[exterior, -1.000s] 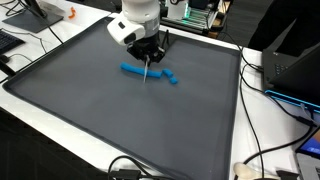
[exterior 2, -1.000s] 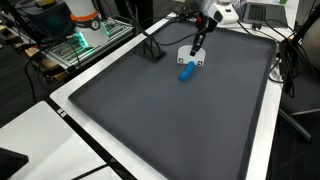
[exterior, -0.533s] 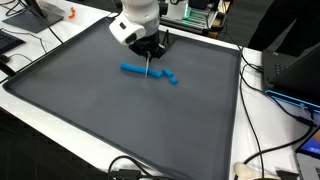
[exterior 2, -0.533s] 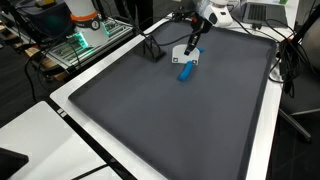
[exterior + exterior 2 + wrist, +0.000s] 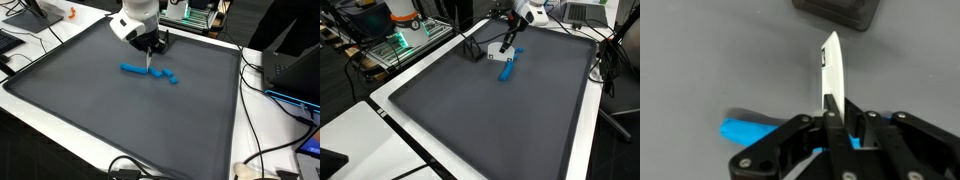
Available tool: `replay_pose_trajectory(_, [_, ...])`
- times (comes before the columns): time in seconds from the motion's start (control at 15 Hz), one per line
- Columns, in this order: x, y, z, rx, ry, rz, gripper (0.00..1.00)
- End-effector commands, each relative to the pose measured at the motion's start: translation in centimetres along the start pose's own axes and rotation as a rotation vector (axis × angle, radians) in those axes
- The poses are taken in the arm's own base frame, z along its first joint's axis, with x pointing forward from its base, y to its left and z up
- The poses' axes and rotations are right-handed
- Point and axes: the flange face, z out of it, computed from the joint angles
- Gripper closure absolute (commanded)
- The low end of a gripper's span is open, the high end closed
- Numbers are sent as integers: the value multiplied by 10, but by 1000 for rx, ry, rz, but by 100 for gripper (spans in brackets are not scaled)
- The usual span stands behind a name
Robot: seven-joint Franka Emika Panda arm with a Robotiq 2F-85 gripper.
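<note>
My gripper is shut on a thin white flat piece that hangs below the fingers, above a dark grey mat. In the wrist view the fingers clamp its near end. A long blue object lies on the mat just below and beside the white piece, with small blue parts at one end. It also shows in an exterior view and under the fingers in the wrist view. The white piece reaches down to the blue object.
A small black block stands on the mat close to the gripper, and shows at the top of the wrist view. The mat has a raised rim. Cables, monitors and lab gear crowd the white table round it.
The gripper has moved the white piece towards the far edge of the mat. The blue object has not moved.
</note>
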Motion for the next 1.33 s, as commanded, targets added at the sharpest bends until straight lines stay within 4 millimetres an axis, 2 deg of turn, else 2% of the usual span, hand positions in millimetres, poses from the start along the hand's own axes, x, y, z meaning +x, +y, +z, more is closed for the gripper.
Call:
replay_pose_trajectory(0.0, [-15,0,-18,7,-7,-15,98])
replay_pose_trajectory(0.4, [-24,5,-51,-18,20,-18,98])
replay_pose_trajectory(0.67, [-21,13,-65,-44,42,-12,98])
replay_pose_trajectory(0.93, [-12,20,-65,-51,58,0,98])
replay_pose_trajectory(1.27, [1,25,-56,-57,66,22,98])
